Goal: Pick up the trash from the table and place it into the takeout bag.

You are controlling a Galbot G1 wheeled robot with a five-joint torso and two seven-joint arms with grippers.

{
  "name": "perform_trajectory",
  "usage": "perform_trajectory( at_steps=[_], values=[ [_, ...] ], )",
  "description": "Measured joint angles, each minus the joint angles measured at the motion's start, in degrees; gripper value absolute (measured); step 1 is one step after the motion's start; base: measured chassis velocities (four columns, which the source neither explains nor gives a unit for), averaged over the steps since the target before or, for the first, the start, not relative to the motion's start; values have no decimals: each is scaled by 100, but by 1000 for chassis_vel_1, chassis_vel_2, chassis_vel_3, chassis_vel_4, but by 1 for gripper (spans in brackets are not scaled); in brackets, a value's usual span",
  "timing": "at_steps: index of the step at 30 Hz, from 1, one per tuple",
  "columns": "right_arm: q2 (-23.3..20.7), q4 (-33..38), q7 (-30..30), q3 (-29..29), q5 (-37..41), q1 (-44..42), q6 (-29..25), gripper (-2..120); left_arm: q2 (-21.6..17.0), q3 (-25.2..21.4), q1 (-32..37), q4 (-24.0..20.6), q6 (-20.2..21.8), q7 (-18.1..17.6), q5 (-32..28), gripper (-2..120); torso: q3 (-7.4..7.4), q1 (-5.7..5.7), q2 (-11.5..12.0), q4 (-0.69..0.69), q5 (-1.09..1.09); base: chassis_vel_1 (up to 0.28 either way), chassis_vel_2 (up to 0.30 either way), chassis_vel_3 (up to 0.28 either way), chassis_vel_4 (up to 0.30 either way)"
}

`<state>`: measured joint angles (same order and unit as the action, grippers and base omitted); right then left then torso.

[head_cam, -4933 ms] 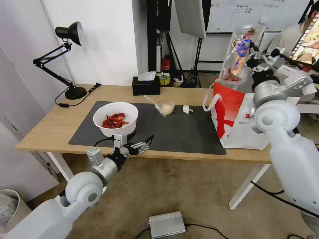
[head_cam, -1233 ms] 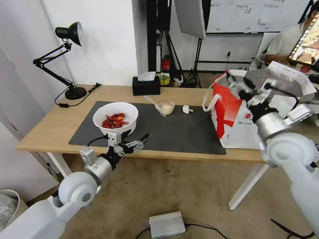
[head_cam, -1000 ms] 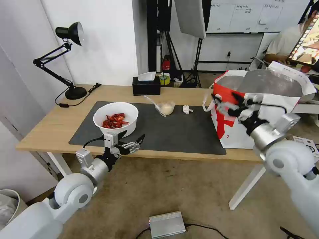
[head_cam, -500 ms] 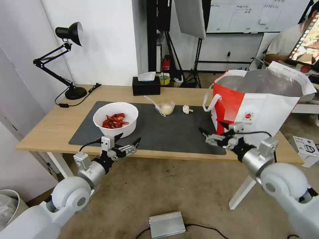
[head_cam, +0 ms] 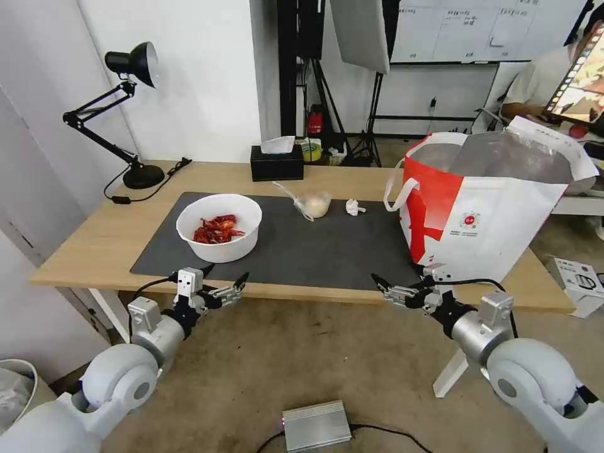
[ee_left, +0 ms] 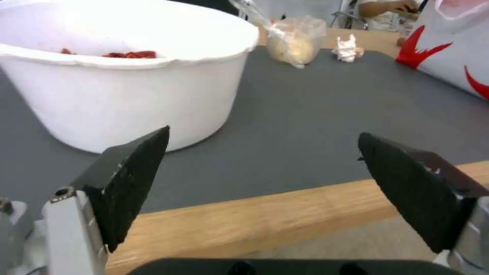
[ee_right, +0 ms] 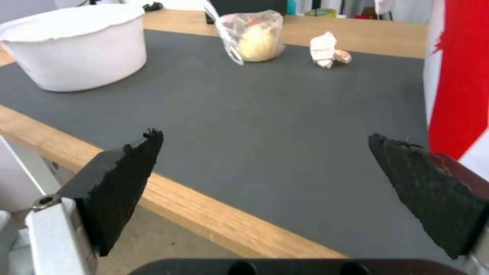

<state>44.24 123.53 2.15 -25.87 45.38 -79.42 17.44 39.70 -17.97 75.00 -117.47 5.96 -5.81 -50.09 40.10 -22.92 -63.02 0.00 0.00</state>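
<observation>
One white bowl (head_cam: 219, 228) of red crayfish shells stands upright on the left part of the dark grey mat (head_cam: 327, 251), which lies with its long axis along the light wood worktop (head_cam: 94, 236). Farther back on the mat rests one small clear plastic bag with pale contents, its loose flap of clear plastic trailing toward the bowl, and just beside it, toward the takeout bag, one crumpled white tissue (head_cam: 355, 207). The takeout bag (head_cam: 484, 214) stands upright at the worktop's right end, mouth open upward showing silver lining, one strap handle hanging off its left side.

The left pincer (head_cam: 220, 284) hangs spread and empty at the worktop's near edge, just before the bowl. The right pincer (head_cam: 396, 283) is likewise spread and empty at the near edge, beside the bag's lower corner.

A black tissue box (head_cam: 276, 163) and a black desk lamp (head_cam: 129, 113) stand along the back, well apart from both pincers.
</observation>
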Motion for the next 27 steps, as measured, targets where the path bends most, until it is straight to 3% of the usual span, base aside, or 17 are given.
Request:
perform_trajectory(
  at_steps=[27],
  values=[
    [92,142,539,6,12,-270,388,100,-142,-244,373,116,-157,62,38,100,0,0,0,0,1,0,0,0,0]
  ],
)
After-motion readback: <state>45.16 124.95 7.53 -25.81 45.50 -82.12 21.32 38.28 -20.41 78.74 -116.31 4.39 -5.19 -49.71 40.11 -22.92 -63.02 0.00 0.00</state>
